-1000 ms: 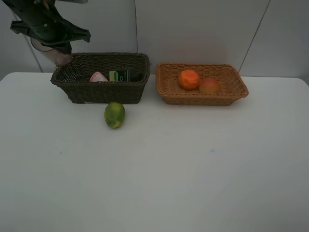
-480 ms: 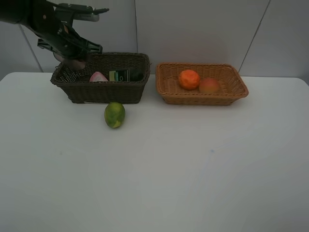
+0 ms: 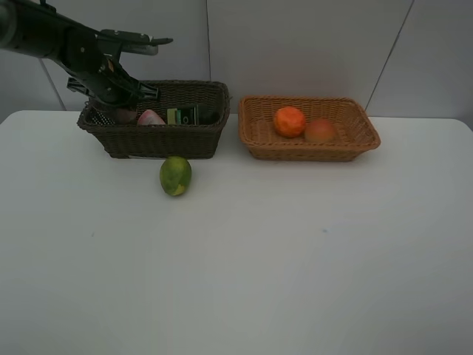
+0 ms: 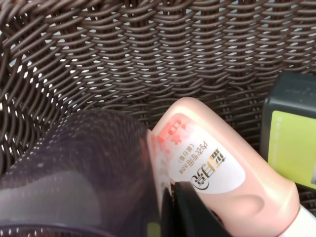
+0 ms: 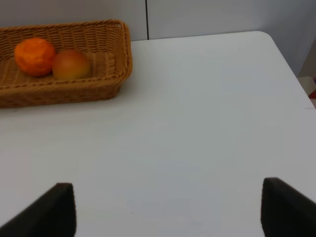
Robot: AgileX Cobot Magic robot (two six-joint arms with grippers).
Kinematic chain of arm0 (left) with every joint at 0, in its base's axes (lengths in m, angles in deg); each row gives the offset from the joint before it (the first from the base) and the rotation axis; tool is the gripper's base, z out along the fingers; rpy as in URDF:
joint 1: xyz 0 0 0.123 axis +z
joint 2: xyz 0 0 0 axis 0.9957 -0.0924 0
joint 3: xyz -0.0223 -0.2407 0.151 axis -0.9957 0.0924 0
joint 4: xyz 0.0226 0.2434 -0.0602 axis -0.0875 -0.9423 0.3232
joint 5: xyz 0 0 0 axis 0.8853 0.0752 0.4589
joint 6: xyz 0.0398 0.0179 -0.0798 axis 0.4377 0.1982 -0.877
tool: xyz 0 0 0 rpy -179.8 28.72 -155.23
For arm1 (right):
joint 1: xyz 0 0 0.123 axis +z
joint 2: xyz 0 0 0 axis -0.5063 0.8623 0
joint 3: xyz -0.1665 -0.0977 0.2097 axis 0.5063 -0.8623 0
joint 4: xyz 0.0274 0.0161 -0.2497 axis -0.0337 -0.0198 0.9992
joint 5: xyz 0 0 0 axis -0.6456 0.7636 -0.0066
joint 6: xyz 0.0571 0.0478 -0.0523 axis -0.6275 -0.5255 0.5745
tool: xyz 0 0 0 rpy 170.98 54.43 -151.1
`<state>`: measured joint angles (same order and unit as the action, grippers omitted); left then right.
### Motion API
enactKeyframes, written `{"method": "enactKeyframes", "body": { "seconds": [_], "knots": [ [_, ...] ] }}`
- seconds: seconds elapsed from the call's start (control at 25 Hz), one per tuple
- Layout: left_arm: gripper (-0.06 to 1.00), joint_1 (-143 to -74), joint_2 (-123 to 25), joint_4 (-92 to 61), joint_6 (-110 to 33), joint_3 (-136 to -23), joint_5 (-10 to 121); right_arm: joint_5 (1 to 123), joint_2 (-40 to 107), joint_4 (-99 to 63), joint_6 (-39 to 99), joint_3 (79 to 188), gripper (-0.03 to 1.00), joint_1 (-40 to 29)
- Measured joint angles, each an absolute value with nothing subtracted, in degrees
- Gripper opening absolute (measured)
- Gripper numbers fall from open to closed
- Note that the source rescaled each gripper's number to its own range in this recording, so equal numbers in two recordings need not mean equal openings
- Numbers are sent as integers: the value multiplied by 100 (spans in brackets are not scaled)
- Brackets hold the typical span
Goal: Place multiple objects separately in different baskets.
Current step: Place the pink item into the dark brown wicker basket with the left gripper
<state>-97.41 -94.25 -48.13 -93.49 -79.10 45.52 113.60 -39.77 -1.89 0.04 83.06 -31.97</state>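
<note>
My left gripper (image 3: pixel 117 106) is down in the left end of the dark brown basket (image 3: pixel 155 142), shut on the translucent mauve cup (image 4: pixel 74 168). In the left wrist view one dark finger (image 4: pixel 197 217) shows beside the cup, just above the basket floor. The pink white-capped bottle (image 4: pixel 217 165) lies right next to the cup, with the black bottle (image 4: pixel 291 133) beyond it. The green fruit (image 3: pixel 176 175) lies on the table in front of this basket. The orange (image 3: pixel 289 121) and the peach-like fruit (image 3: pixel 321 131) lie in the light tan basket (image 3: pixel 310 153). My right gripper (image 5: pixel 175 210) is open and empty over bare table.
The white table (image 3: pixel 259 266) stretches in front of both baskets. A grey wall stands close behind them. In the right wrist view the table's far right corner (image 5: pixel 266 34) shows, with the tan basket (image 5: pixel 98 89) off to one side.
My left arm has come down and to the right with the cup, from above the dark basket's back left corner into its left end. Nothing else has moved.
</note>
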Motion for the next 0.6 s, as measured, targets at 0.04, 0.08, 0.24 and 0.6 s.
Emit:
{"method": "enactKeyframes", "body": {
  "seconds": [0.04,0.08,0.24,0.6],
  "knots": [
    [1,-9741,-9425,-4813,-9349,-7910,4552,11360,-3977,-189,4,8306,70,-3197],
    [3,-9741,-9425,-4813,-9349,-7910,4552,11360,-3977,-189,4,8306,70,-3197],
    [30,-9741,-9364,-4813,-9349,-7910,4478,11360,-3977,-189,4,8306,70,-3197],
    [88,-9754,-8955,-4832,-9349,-7910,4156,11360,-3977,-189,4,8306,70,-3197]
  ]
}}
